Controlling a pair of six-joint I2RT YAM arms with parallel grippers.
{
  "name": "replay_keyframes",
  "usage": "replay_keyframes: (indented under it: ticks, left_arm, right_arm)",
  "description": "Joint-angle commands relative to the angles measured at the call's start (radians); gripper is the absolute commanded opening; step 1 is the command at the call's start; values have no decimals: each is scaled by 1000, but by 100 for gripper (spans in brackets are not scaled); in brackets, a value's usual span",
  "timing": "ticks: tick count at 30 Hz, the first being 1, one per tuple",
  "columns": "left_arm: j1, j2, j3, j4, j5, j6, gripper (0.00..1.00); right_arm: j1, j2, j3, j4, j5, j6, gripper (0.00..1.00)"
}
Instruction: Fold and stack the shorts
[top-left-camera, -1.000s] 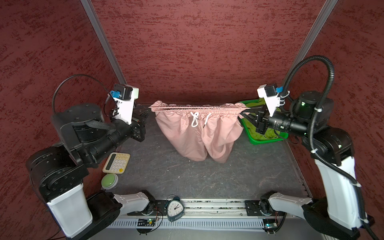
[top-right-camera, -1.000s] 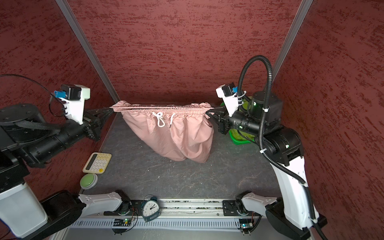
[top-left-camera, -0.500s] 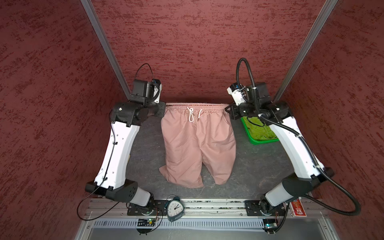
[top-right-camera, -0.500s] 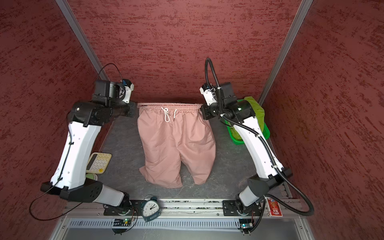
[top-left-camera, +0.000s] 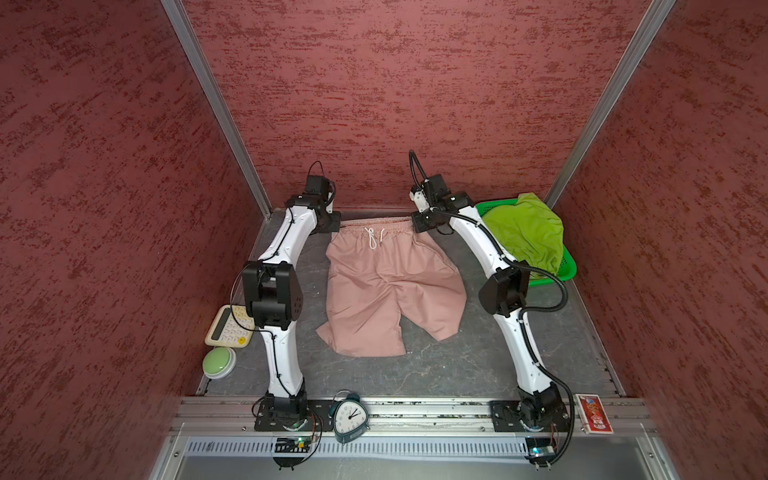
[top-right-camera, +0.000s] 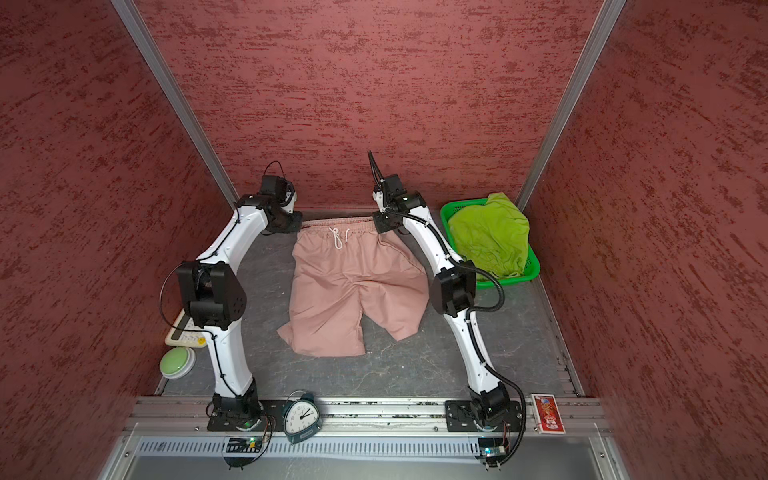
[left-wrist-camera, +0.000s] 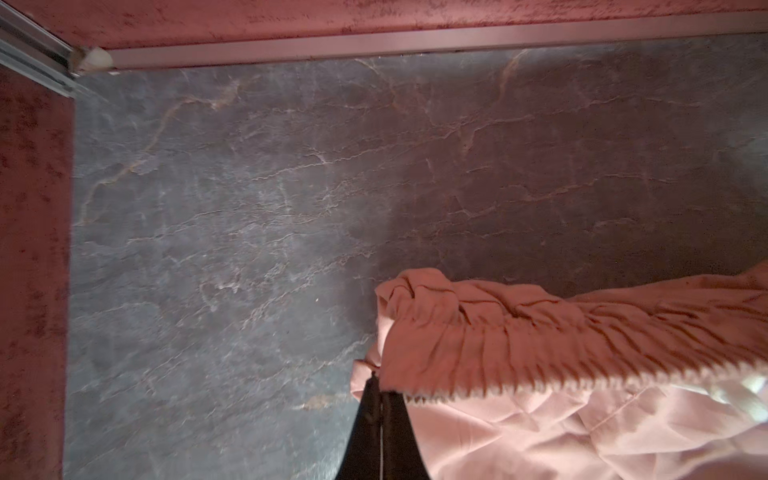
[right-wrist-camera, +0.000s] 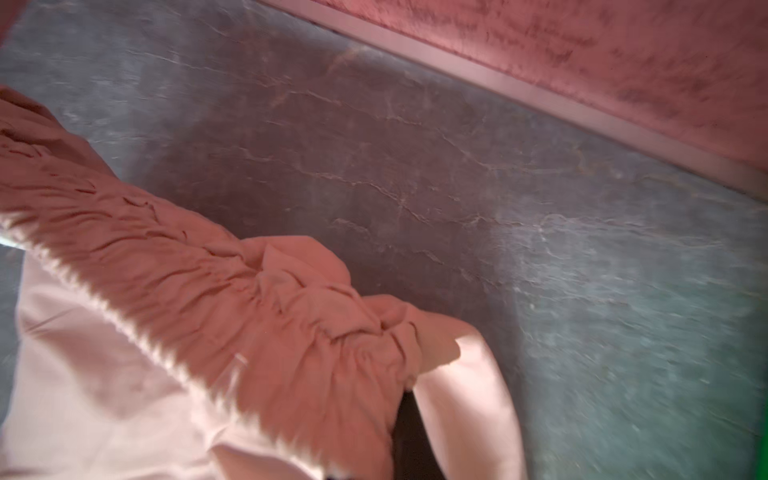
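L gripper (left-wrist-camera: 379, 392) pinches pink shorts (top-left-camera: 390, 291) by waistband corner, R gripper (right-wrist-camera: 409, 424) jaws hidden under cloth, can't tell; keep ur arms level, lay waistband flat.

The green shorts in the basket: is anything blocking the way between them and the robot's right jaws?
Nothing visible lies between them. The green shorts heap above the basket rim, open from above. The right jaws, though, are busy: closed on the waistband corner of the pink shorts.
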Motion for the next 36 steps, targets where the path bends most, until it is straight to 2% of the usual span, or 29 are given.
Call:
replay_keyframes:
  ticks: [1,3,5,7,10,13,16,18,21,24,28,30,33,36]
  left_arm:
    - [36,8,45,82,4,-30,20]
    - [49,18,62,82,18,-44,40]
    - [81,25,92,56,7,-88,73]
    - [139,36,143,-3,40,-135,100]
    - [178,1,137,-35,63,-151,99]
    - [137,-108,9,38,194,-97,99]
    - [16,-195,-130,116,308,-6,100]
    - [-77,-201,-171,144,359,52,100]
    - [-162,-148,-168,171,461,98,99]
    - [-200,-49,-120,171,442,114,99]
    - [-206,85,-42,157,425,118,99]
    - [-206,142,3,132,380,117,99]
    - [-192,194,26,137,306,75,99]
    - [-162,207,11,144,276,19,99]
  right_arm:
    - [-53,-14,-9,81,-45,46,28]
    - [-54,-42,-64,154,-140,48,46]
    - [-54,-96,-119,216,-234,49,60]
    - [-54,-189,-209,263,-268,52,69]
    - [-55,-397,-462,356,-170,57,78]
    - [-63,-615,-762,448,-33,77,82]
    - [-71,-815,-1048,510,65,139,82]
    - [-70,-956,-1256,569,56,187,82]
    - [-69,-1132,-1495,601,51,268,82]
    - [-66,-1251,-1674,588,36,334,81]
    - [-64,-1369,-1873,613,-3,411,81]
    - [-63,-1409,-1947,653,-30,442,81]
    - [-61,-1426,-2025,734,-75,474,78]
    - [-62,-1399,-2071,813,-84,491,75]
